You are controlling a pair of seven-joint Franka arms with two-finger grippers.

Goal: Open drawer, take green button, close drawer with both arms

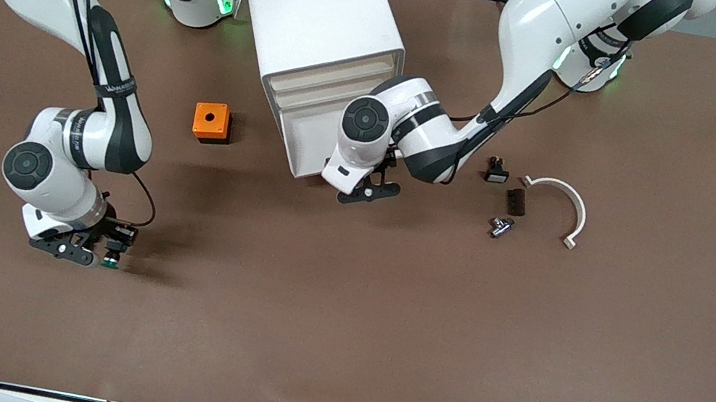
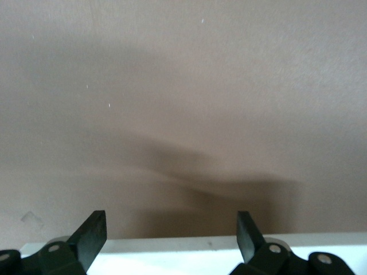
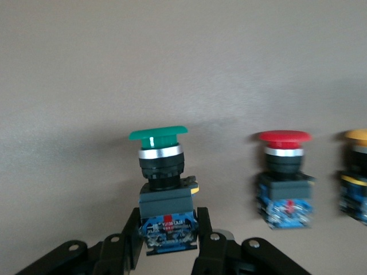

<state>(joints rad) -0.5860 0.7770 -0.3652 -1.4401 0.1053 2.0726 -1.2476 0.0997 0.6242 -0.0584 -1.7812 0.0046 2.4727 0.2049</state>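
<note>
The green-capped button (image 3: 159, 189) has a black-and-blue body, and my right gripper (image 3: 168, 238) is shut on that body. In the front view this gripper (image 1: 99, 251) holds the button (image 1: 110, 259) low over the table, toward the right arm's end. The tall white cabinet (image 1: 320, 17) stands at the middle, and one of the drawers (image 1: 327, 103) sticks out of its cream front. My left gripper (image 1: 370, 192) is at the bottom corner of that front. Its fingers (image 2: 92, 235) stand open, with a white edge (image 2: 172, 252) between them.
A red-capped button (image 3: 285, 177) and a yellow-capped one (image 3: 356, 172) show beside the held button. An orange box (image 1: 212, 122) sits beside the cabinet. Toward the left arm's end lie a small black part (image 1: 496, 172), a dark block (image 1: 515, 201), a metal piece (image 1: 501, 226) and a white curved piece (image 1: 581, 209).
</note>
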